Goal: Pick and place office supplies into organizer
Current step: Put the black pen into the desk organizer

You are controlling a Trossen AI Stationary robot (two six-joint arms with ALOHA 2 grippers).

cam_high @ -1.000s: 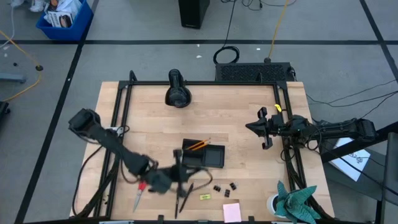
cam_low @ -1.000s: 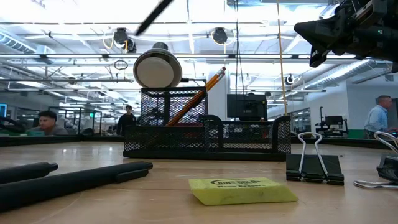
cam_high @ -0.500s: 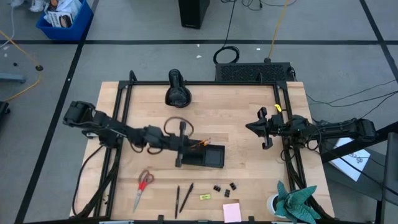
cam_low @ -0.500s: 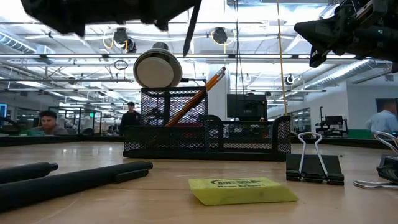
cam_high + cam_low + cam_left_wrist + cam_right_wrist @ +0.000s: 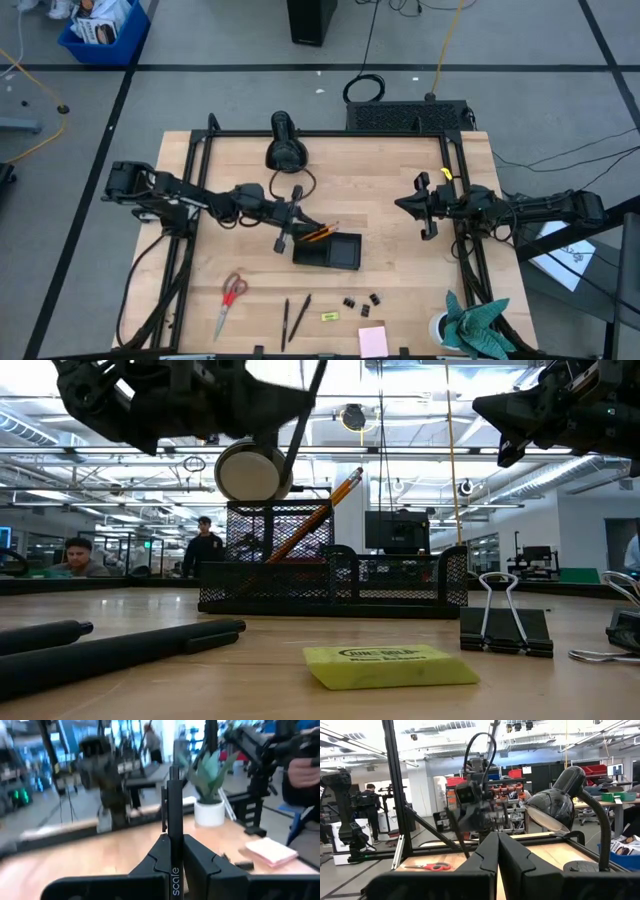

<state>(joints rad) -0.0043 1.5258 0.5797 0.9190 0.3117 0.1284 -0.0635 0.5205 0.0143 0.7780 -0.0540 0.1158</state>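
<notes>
While pinching a black pen [image 5: 287, 221], the left end effector [image 5: 293, 207] is arriving just left of the organizer [image 5: 328, 250] at frame centre, up from the lower table edge; drop looks imminent. Right end effector [image 5: 412, 206] is idling pressed together, right-centre.

You are looking level across the table [image 5: 250, 680] at the black mesh organizer [image 5: 330, 572], where an orange pencil [image 5: 322, 512] is leaning out of its taller compartment in front of a round white-faced device [image 5: 253, 471]. Two black pens [image 5: 110, 650] are lying near you on one side, a small yellow piece [image 5: 388, 665] is sitting in the middle, and a black binder clip [image 5: 505, 625] is standing beside it. The left gripper [image 5: 285, 405] is hanging above the organizer, pinching a thin black pen [image 5: 303, 422] that is slanting down toward it, while the right arm [image 5: 565, 410] is waiting high at the far side.
</notes>
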